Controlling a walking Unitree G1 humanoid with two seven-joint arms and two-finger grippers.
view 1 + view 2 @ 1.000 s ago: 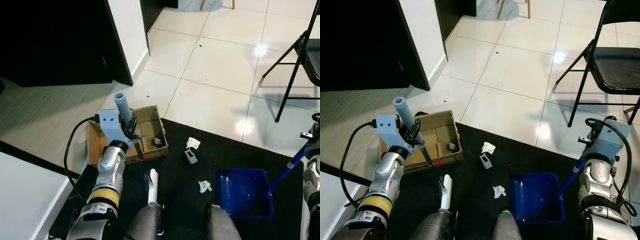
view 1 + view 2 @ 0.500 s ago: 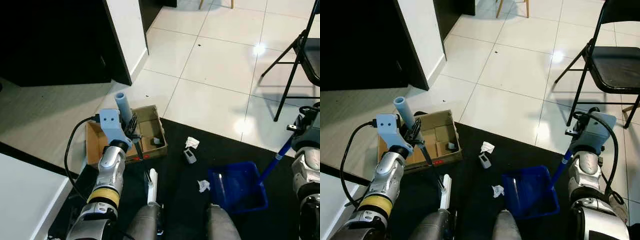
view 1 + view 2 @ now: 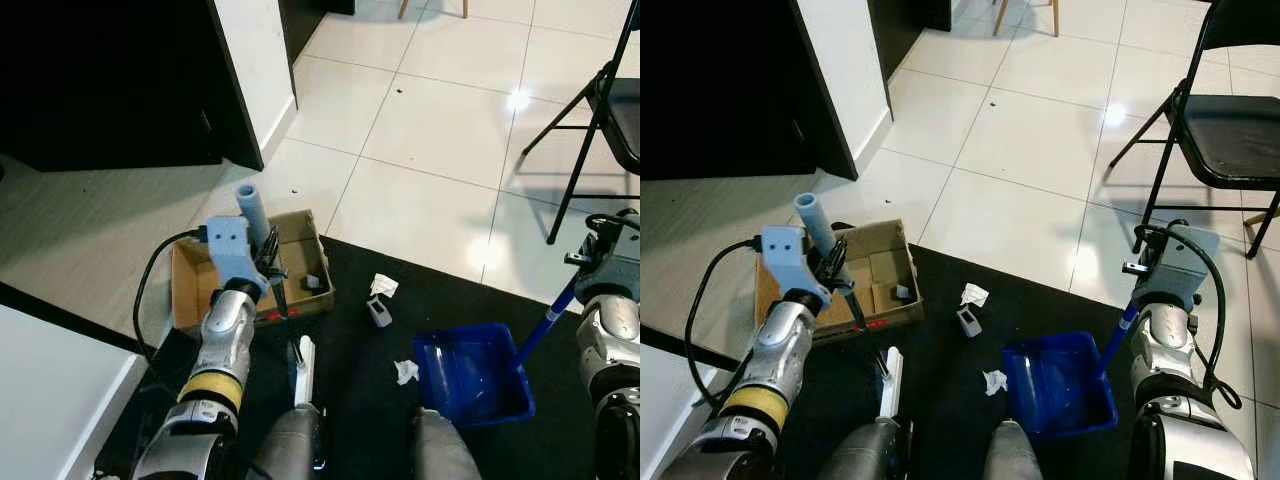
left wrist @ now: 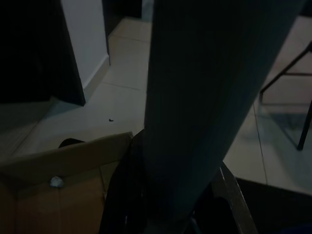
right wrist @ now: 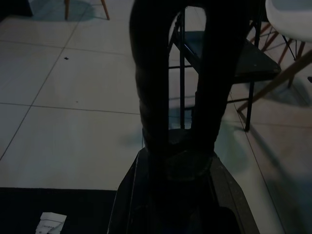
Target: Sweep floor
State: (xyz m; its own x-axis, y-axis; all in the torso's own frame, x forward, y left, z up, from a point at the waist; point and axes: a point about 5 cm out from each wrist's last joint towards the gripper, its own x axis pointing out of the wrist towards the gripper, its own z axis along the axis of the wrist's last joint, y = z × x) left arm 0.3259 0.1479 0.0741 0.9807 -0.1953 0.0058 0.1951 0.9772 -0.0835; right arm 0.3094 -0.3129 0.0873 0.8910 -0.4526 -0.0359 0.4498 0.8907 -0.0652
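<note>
Left claw [image 3: 836, 262] grips broom [image 3: 862, 323] beside carton [image 3: 880, 270].

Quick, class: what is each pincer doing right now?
Left pincer: shut on the broom.
Right pincer: holds the dustpan by its blue handle.

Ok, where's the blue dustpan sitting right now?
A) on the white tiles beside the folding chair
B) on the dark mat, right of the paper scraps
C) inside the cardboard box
B: the blue dustpan lies on the dark mat, just right of a crumpled paper scrap.
</note>
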